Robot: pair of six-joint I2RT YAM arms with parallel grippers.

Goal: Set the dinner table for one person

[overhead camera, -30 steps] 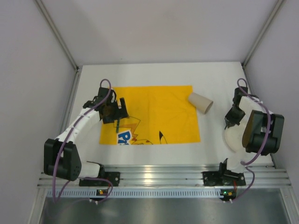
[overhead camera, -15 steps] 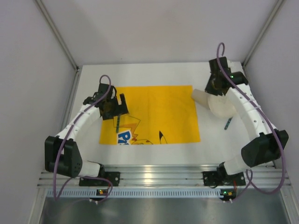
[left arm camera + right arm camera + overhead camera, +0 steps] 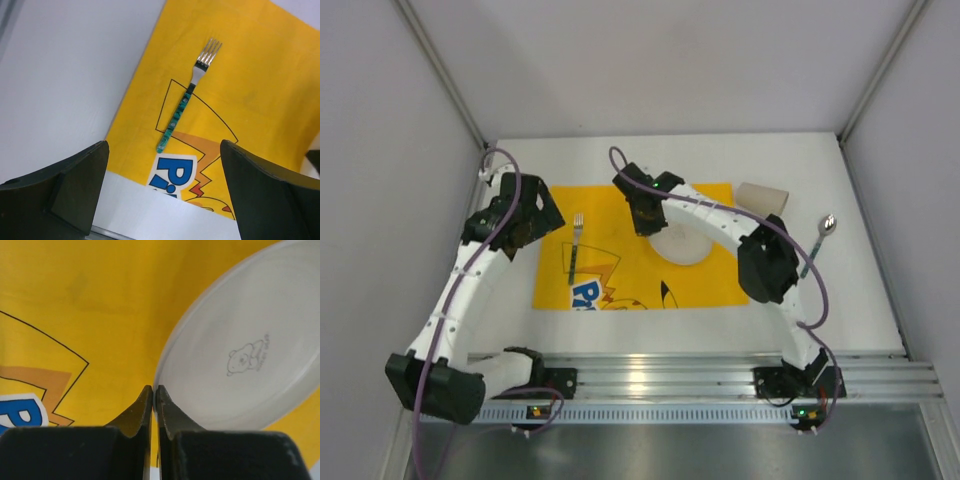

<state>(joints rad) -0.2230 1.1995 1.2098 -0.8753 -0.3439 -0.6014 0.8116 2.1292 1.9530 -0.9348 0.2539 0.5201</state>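
Note:
The dinner table (image 3: 620,160) is the white surface, with a yellow cartoon-print cloth (image 3: 620,205) on it. A fork (image 3: 576,245) with a green handle lies on the cloth's left part; it also shows in the left wrist view (image 3: 187,100). My left gripper (image 3: 525,215) is open and empty by the cloth's left edge, back from the fork (image 3: 165,200). My right gripper (image 3: 645,213) is shut on the rim of a white plate (image 3: 682,243) over the cloth's middle. In the right wrist view the jaws (image 3: 154,395) pinch the plate's edge (image 3: 245,365).
A beige cup (image 3: 762,197) lies on its side just off the cloth's far right corner. A spoon (image 3: 817,245) with a green handle lies on the table to the right. Grey walls enclose the table on three sides.
My right arm swung from the far right to the cloth's middle, carrying the plate. My left gripper rose and drew back to the left. The spoon now shows.

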